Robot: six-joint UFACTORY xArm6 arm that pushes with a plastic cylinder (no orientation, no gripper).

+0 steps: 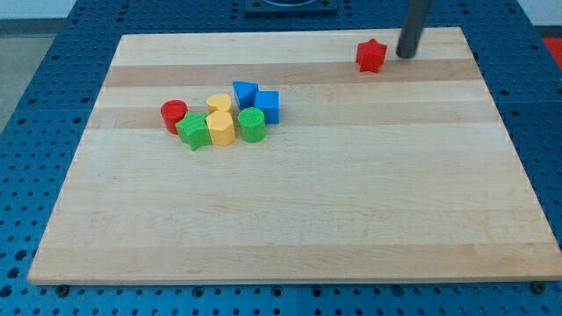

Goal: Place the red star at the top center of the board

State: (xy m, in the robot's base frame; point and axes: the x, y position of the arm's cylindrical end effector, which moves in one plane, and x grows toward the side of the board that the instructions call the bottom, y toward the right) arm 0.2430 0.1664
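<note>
Red star sits near the board's top edge, right of centre. Your tip stands just beside it on the view's right; no claw to report, only a rod. Next: push leftward. The cluster at left, the blue cube nearest, lies well apart; nothing blocks.

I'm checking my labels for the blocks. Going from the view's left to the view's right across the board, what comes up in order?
Red cylinder → green star → green cylinder → blue cube → red star → my tip, just right of the red star. The yellow blocks and the other blue block overlap their neighbours, so I leave them out.
</note>
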